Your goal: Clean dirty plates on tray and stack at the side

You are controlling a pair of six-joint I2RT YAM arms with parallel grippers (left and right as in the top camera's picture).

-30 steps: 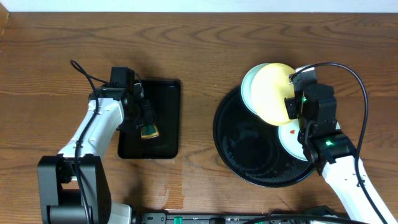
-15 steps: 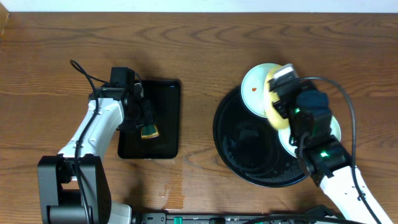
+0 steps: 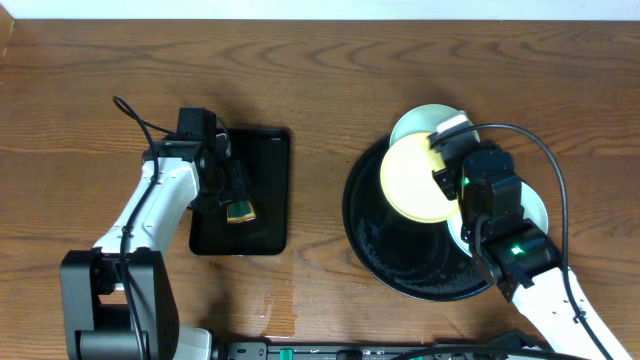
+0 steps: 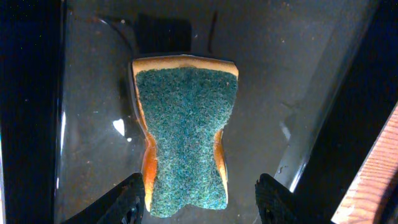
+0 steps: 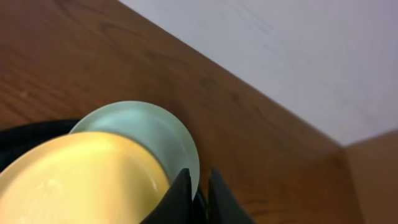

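My right gripper (image 3: 441, 166) is shut on the rim of the pale yellow plate (image 3: 414, 181) and holds it above the back part of the large round black tray (image 3: 371, 236). A mint-white plate (image 3: 427, 121) lies on the tray's far rim, partly covered by the yellow one. In the right wrist view my fingers (image 5: 199, 188) pinch the yellow plate (image 5: 81, 177), with the mint plate (image 5: 152, 124) behind it. A second mint-white plate (image 3: 541, 214) lies on the tray's right side, mostly hidden under my arm. My left gripper (image 3: 234, 194) is open.
A green-and-orange sponge (image 4: 184, 134) lies in the smaller rectangular black tray (image 3: 266, 152) at the left, with my open left fingers (image 4: 202, 200) on either side of its near end. Brown wood table (image 3: 320, 80) surrounds both trays. A pale wall (image 5: 280, 50) lies beyond the table's far edge.
My right gripper has swung the yellow plate slightly leftward and tipped it flatter, over the round tray, uncovering more of the mint plate behind. The left arm and sponge have not moved.
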